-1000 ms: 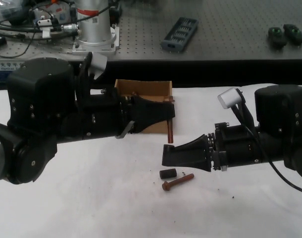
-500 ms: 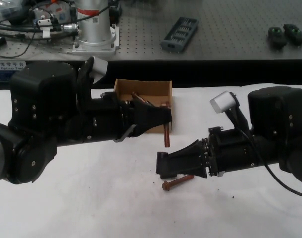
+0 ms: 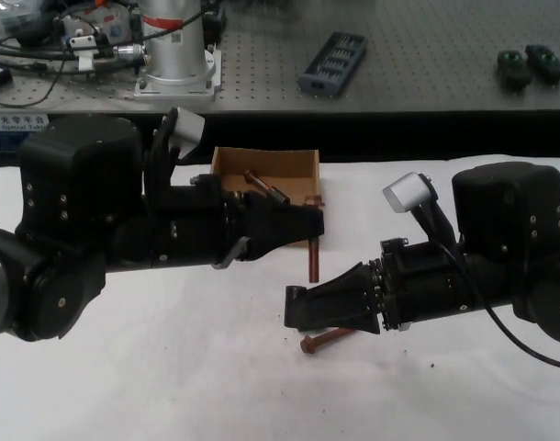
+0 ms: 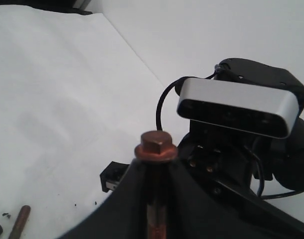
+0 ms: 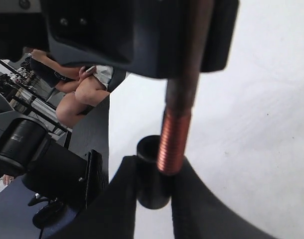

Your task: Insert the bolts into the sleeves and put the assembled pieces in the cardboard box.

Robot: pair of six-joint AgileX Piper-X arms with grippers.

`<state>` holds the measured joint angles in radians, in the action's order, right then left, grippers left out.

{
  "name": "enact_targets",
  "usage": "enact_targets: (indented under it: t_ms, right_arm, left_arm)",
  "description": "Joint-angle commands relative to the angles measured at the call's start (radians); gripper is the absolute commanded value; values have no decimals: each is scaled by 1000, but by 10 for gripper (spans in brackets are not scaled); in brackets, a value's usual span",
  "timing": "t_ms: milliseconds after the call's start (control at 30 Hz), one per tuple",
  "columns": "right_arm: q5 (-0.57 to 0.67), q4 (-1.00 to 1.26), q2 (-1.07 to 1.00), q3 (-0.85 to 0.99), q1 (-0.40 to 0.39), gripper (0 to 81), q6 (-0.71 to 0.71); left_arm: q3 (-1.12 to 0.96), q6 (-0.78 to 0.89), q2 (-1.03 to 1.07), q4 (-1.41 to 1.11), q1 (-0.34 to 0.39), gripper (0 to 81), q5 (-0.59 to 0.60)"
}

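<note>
The left gripper is clamping the coppery threaded bolt upright, tip hanging above (slightly off-centre) the black tubular sleeve clamped in the right gripper.

This looks like a lab. Far behind the left gripper stands a grey metal table full of little holes in rows. On it are a shiny metal post, tangled cables and a black rack. Under the gripper lies a white cloth.
</note>
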<state>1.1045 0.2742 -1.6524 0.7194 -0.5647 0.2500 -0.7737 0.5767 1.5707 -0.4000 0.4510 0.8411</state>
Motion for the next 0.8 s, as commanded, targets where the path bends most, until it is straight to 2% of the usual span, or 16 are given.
enact_targets:
  t_ms: [0, 267, 767]
  right_arm:
    - [5, 1, -4, 9, 6, 24, -13]
    - [5, 1, -4, 9, 6, 24, -13]
    - [-15, -104, -4, 9, 22, 24, -91]
  left_arm:
    - [-8, -2, -4, 6, -2, 6, 8]
    - [-8, -7, -4, 32, -2, 6, -73]
    - [-12, 31, -4, -4, -3, 6, -76]
